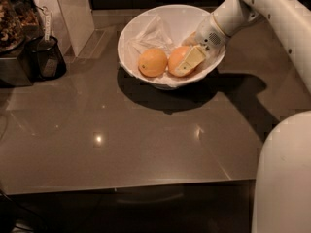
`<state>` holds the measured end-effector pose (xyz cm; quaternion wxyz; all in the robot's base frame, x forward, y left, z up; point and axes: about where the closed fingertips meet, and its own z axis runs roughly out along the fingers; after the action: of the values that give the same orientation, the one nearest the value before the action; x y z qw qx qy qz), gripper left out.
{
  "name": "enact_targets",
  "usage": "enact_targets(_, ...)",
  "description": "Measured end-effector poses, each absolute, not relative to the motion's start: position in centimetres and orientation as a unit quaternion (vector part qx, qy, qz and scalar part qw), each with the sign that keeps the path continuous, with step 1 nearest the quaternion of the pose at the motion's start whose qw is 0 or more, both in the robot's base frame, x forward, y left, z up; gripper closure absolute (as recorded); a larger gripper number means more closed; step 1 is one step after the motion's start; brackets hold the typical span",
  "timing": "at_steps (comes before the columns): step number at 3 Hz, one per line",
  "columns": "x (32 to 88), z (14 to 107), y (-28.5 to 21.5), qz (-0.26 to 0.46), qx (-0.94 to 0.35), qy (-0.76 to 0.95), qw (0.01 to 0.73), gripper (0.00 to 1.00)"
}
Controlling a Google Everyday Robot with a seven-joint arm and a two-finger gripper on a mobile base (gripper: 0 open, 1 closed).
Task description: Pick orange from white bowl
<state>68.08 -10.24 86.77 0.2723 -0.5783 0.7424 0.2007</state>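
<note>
The white bowl [141,25], lined with crumpled white paper, stands at the back middle of the brown table. Two round fruits lie side by side in it. The orange [176,58] is the deeper reddish one on the right. The paler fruit [152,62] is on the left. My gripper [187,59] reaches into the bowl from the upper right, down at the orange, with its cream part lying across the orange's right front. The orange rests in the bowl. Its right front is hidden by the gripper.
A dark cup-like container [46,57] and a machine [12,38] stand at the left edge. A pale pillar [73,13] rises at the back left. My white arm [272,13] crosses the top right. My white body [286,178] fills the lower right corner.
</note>
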Motion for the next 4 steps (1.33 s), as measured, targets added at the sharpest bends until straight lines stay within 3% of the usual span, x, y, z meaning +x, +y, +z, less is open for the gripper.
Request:
enact_targets(3, 67.8, 86.1, -9.9, 0.211, -0.575, 0.746, 0.264, 0.99)
enact_targets(4, 66.9, 88.2, -10.1, 0.225, -0.573, 0.733, 0.291, 1.00)
